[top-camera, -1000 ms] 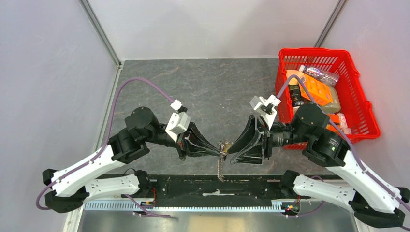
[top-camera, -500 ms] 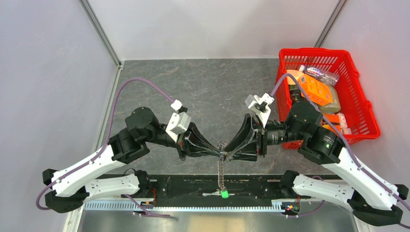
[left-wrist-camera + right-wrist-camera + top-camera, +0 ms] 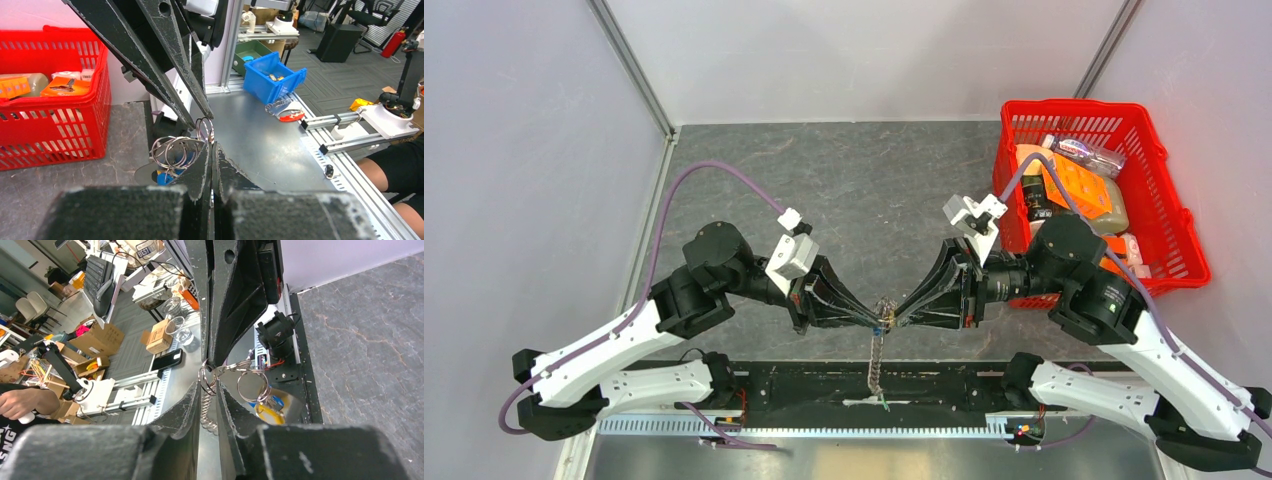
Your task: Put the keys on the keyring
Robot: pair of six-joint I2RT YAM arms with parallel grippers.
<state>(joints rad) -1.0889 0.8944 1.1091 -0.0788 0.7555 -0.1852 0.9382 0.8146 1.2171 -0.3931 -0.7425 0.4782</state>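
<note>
The silver keyring is held in mid-air over the table's near edge, between both grippers. My left gripper is shut on its loop, which sticks out past the fingertips. My right gripper has closed to a narrow gap on the same loop from the other side. The twisted chain hangs straight down, passing between the right fingers. The keys dangle below on small split rings; a blue cap and a yellow cap show. Only a speck of the green tag shows.
A red basket full of items stands at the back right, close behind the right arm. The black base rail runs under the hanging chain. A blue bin sits off the table in the background.
The right gripper drew back slightly and narrowed its jaws around the keyring loop. The chain swung slightly left, and the green tag is less visible. The left gripper held still.
</note>
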